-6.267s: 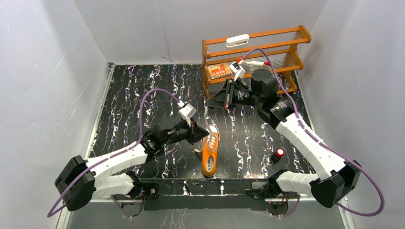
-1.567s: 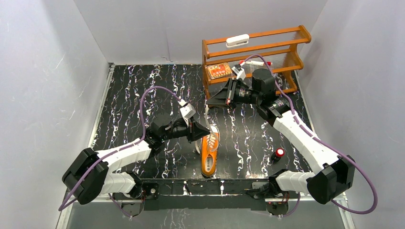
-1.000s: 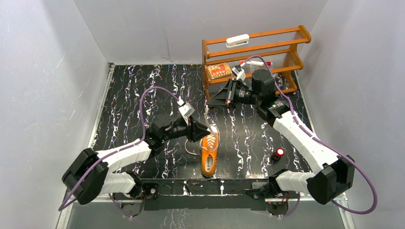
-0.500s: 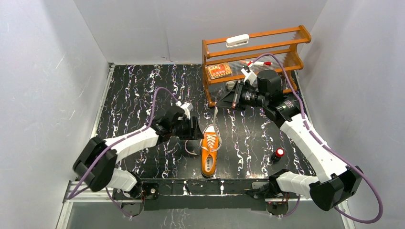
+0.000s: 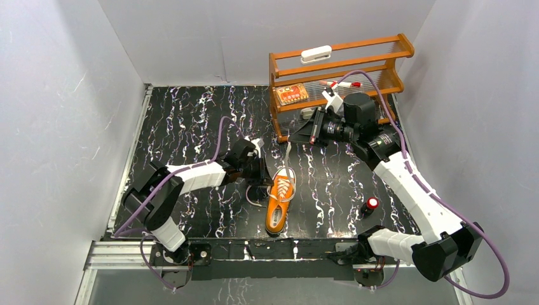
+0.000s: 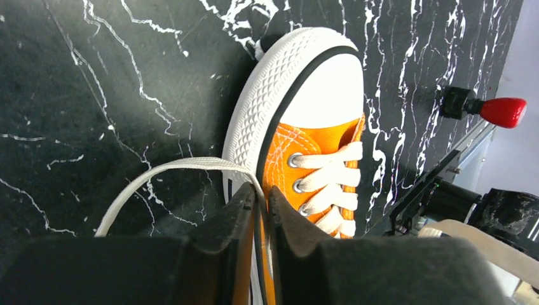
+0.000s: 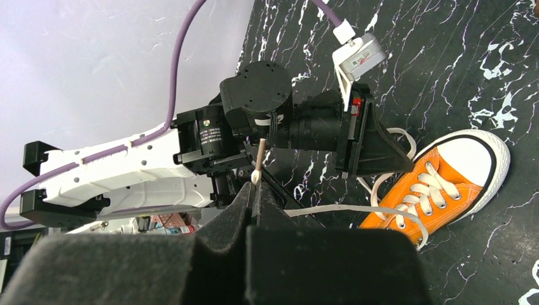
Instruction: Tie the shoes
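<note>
Top external view: the orange sneaker [image 5: 278, 206] lay on the black marbled table [image 5: 184, 127], near the front edge and about midway between the two arm bases, its open heel nearer and its white toe cap farther. A small red-capped object [image 5: 371, 204] stood on the table well to its right. The left gripper [image 5: 267, 178] sat low, just left of the toe end. In the left wrist view its fingers [image 6: 238, 210] were closed to a narrow slit on a white lace loop [image 6: 171, 166] that curved over the table beside the sole. Farther back, the right gripper [image 5: 292, 136] hung above the table beyond the toe. In the right wrist view it was clamped on the lace end [image 7: 259, 155], whose tip poked out past the pads. Behind it, a wooden rack [image 5: 337, 70] stood at the far right
</note>
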You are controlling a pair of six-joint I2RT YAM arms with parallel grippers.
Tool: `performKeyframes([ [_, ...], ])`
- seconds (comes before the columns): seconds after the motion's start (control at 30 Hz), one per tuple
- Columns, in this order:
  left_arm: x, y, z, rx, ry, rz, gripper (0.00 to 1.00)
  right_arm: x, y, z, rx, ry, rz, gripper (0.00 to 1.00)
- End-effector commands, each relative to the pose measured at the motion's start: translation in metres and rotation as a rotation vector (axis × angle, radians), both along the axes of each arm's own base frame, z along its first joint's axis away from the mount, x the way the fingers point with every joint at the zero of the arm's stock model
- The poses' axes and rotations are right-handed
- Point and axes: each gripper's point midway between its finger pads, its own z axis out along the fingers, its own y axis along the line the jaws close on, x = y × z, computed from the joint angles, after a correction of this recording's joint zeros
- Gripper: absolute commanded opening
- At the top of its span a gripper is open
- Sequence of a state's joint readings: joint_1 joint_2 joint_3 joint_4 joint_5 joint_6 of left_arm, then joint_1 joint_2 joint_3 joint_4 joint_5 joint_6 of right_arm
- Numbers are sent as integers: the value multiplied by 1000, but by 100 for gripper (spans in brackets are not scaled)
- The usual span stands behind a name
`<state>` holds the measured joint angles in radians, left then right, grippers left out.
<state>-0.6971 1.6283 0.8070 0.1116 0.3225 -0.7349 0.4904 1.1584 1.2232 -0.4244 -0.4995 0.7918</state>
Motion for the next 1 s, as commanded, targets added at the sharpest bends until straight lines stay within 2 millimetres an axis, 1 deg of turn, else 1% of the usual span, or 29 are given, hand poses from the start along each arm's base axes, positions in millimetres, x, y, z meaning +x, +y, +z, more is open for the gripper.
performKeyframes([
  [0.0,10,-11,35,-67,-113,-61,7,2,3,21,30,-69,25,0],
  [0.07,6,-5,44,-87,-153,-55,3,8,9,23,49,-69,39,0],
  [0.1,3,-2,49,-100,-177,-52,2,9,12,22,58,-60,49,0],
  [0.13,-2,3,51,-107,-188,-46,2,14,16,24,71,-70,56,0],
  [0.17,-4,5,57,-122,-212,-41,2,20,19,24,74,-73,58,0],
  [0.23,-12,4,77,-167,-280,-55,2,32,27,23,84,-74,65,0],
  [0.33,-27,-1,96,-199,-354,-93,2,46,42,22,112,-79,105,0],
  [0.47,-49,-10,113,-217,-427,-133,2,64,61,12,109,-55,147,0],
  [0.5,-53,-11,116,-215,-449,-129,2,70,68,5,102,-40,160,0],
  [0.63,-67,-10,119,-235,-487,-111,2,80,97,-8,85,-17,185,0],
  [0.77,-78,-11,119,-262,-499,-122,3,77,135,-31,37,-18,235,0],
  [0.83,-80,-11,118,-251,-506,-129,3,68,153,-51,-2,4,279,0],
  [0.9,-81,-11,119,-252,-525,-134,3,56,169,-71,-49,18,333,0],
  [0.93,-81,-9,118,-248,-532,-130,3,47,172,-86,-95,51,359,5],
  [0.97,-81,-8,119,-252,-540,-128,3,42,173,-95,-124,78,384,14],
])
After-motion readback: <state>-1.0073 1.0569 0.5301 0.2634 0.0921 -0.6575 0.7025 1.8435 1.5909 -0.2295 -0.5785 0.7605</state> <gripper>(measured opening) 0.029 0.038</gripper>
